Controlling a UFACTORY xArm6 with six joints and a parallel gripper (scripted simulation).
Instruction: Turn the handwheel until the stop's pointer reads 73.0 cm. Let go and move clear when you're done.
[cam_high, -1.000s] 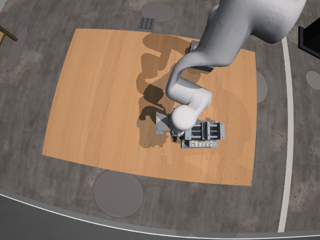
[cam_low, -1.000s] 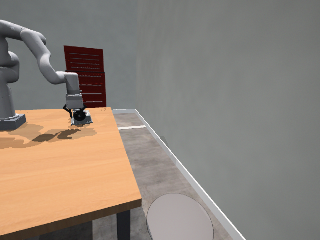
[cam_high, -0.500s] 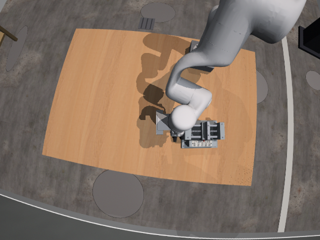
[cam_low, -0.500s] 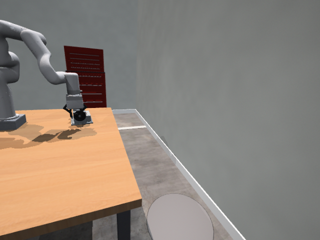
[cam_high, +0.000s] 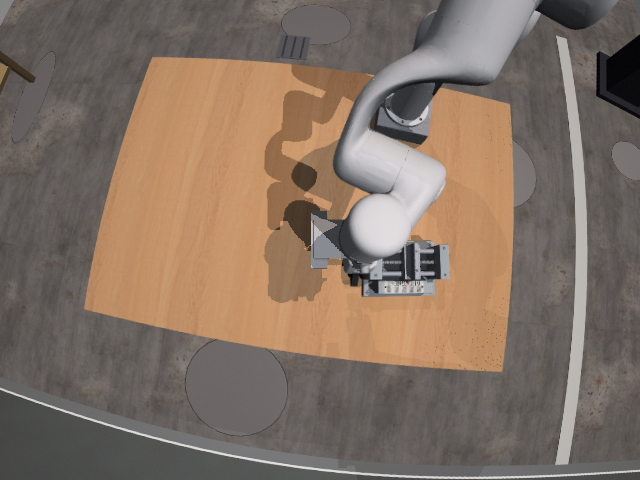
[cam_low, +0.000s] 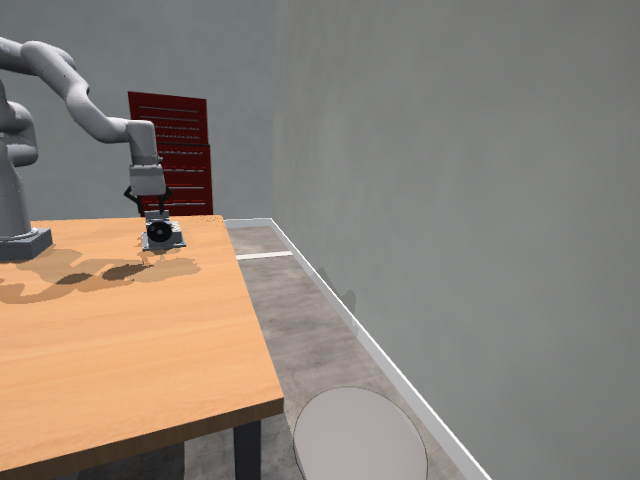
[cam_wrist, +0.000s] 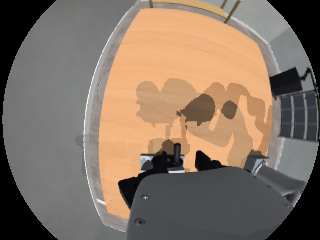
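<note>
The grey stop fixture (cam_high: 408, 268) sits on the wooden table, with two rails and a white scale strip (cam_high: 400, 287) along its front edge; a small red pointer (cam_high: 408, 283) shows on the scale, too small to read. Its black handwheel (cam_low: 159, 232) faces the exterior view at the fixture's left end. My gripper (cam_low: 151, 205) hangs straight above the handwheel end, fingers open, apart from the wheel. In the wrist view the dark fingers stand spread over the fixture's end. The arm hides the wheel in the top view.
The arm's base (cam_high: 403, 121) is bolted on the table behind the fixture. A red tool cabinet (cam_low: 175, 152) stands beyond the table's far edge. A grey wall runs along the right.
</note>
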